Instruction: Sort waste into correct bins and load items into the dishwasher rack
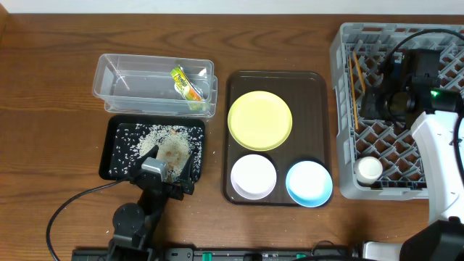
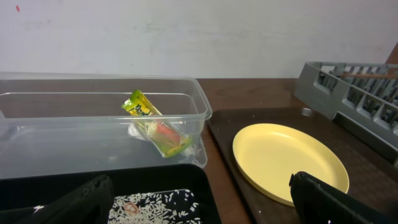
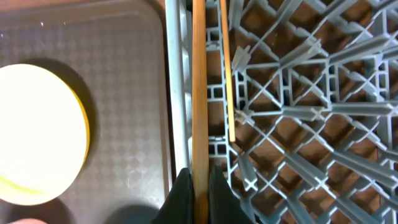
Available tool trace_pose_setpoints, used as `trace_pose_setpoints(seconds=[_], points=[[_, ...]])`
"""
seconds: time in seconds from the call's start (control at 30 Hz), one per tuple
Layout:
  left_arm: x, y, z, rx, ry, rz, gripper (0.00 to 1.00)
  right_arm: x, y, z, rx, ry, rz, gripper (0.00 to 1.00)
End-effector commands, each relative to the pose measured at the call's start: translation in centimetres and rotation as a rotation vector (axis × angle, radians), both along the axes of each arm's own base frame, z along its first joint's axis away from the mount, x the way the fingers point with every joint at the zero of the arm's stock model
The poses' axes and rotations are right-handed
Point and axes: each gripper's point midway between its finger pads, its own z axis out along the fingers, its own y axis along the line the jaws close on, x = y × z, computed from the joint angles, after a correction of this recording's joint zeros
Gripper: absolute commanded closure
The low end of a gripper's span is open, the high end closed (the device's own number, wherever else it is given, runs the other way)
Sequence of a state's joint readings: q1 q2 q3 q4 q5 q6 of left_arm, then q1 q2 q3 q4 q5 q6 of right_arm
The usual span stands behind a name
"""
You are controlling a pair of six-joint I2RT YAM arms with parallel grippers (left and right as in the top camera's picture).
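Note:
My right gripper [image 3: 199,198] is shut on a wooden chopstick [image 3: 199,93] held along the left wall of the grey dishwasher rack [image 1: 346,156]. The second chopstick [image 3: 227,68] lies in the rack beside it. Both chopsticks [image 1: 355,83] show in the overhead view, with the right gripper [image 1: 373,98] over the rack. A small white cup [image 1: 369,170] stands in the rack's front left corner. My left gripper [image 2: 199,205] is open and empty above the black tray [image 1: 116,134] holding rice [image 1: 163,141]. The green-and-orange wrapper [image 1: 185,83] lies in the clear tub [image 1: 116,76].
A brown serving tray [image 1: 308,94] between the bins and the rack holds the yellow plate [image 1: 259,120], the white bowl [image 1: 253,175] and the light blue bowl [image 1: 309,183]. A black cable [image 1: 69,206] loops on the table at front left.

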State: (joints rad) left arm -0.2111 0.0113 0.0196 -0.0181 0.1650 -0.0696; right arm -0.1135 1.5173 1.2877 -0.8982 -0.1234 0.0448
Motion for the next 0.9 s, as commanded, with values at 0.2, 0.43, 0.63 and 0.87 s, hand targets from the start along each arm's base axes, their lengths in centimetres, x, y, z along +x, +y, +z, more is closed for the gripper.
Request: trace_pose_setpoints(seconds=[0.2, 0.43, 0.63, 0.87], points=[[-0.1, -0.1, -1.6, 0.025, 0.043, -0.008, 0.08, 0.5, -0.5, -0.3, -0.042, -0.002, 0.007, 0.58], [-0.1, -0.1, -1.6, 0.025, 0.043, -0.008, 0.08, 0.2, 2.2, 2.3, 0.061, -0.079, 0.077, 0.57], [-0.1, -0.1, -1.6, 0.025, 0.043, -0.008, 0.08, -2.7, 6.9, 7.4, 0.131, -0.195, 0.211, 0.58], [-0.1, -0.1, -1.6, 0.025, 0.043, -0.008, 0.08, -10.1, 11.8, 6.8, 0.177, -0.012, 0.301, 0.54]])
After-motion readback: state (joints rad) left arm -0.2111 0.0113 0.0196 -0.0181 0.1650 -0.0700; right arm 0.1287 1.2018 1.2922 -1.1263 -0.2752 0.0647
